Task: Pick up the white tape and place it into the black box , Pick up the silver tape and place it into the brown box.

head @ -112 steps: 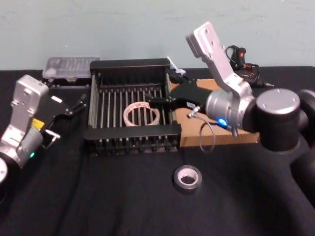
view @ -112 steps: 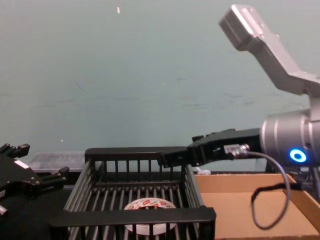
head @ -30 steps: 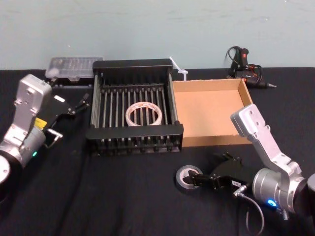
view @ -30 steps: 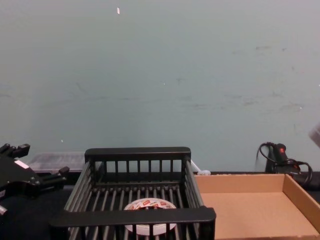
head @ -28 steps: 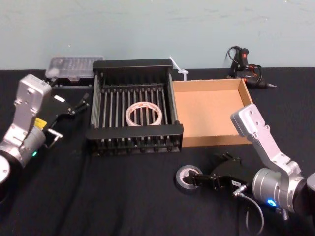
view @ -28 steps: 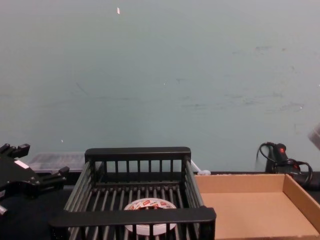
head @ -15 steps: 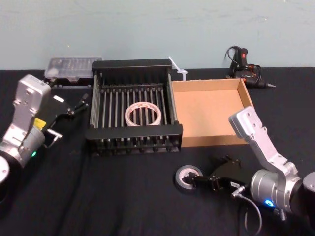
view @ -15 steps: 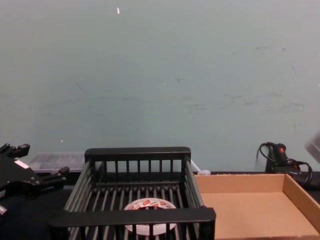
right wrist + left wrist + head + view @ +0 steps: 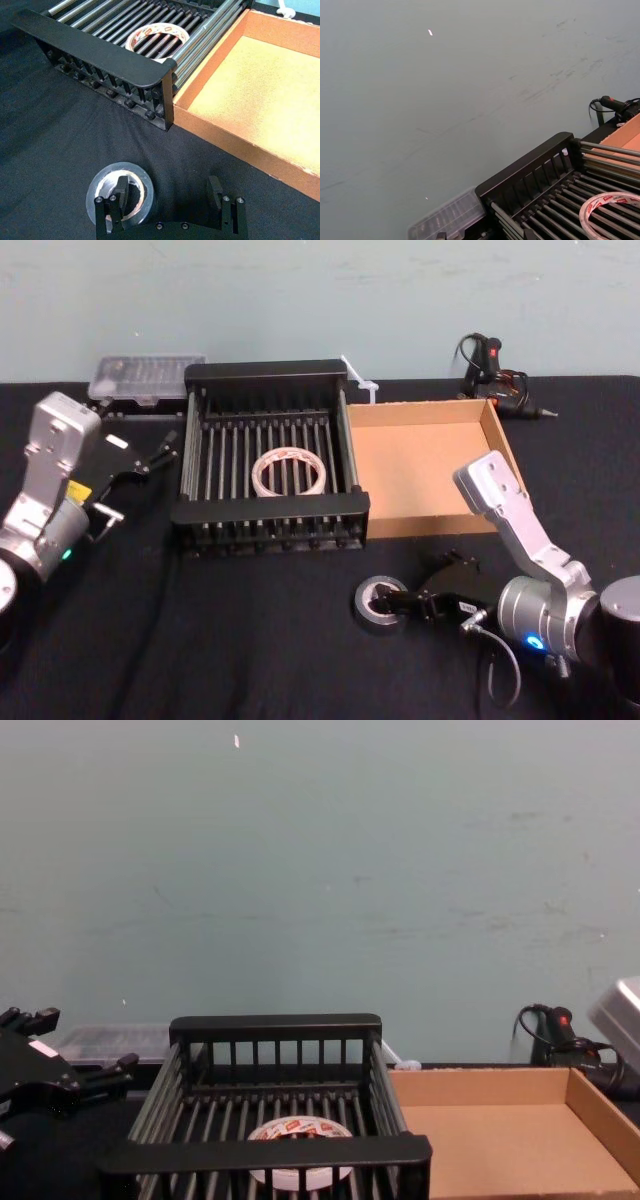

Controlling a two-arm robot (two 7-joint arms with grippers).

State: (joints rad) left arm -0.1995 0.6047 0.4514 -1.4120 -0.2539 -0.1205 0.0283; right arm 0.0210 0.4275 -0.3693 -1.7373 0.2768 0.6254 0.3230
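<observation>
Right gripper [image 9: 170, 200] open astride one silver tape [image 9: 121, 193], seemingly ungrasped; one white tape [image 9: 289, 472] boxed.

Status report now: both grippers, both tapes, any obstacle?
Right gripper open, one finger in silver tape core. Left gripper parked beside black box. White tape inside it. Brown box free.

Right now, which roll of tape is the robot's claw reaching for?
The silver tape, the dark grey roll on the black table. The open right gripper has one finger in its hole. The white tape lies in the black box.
</observation>
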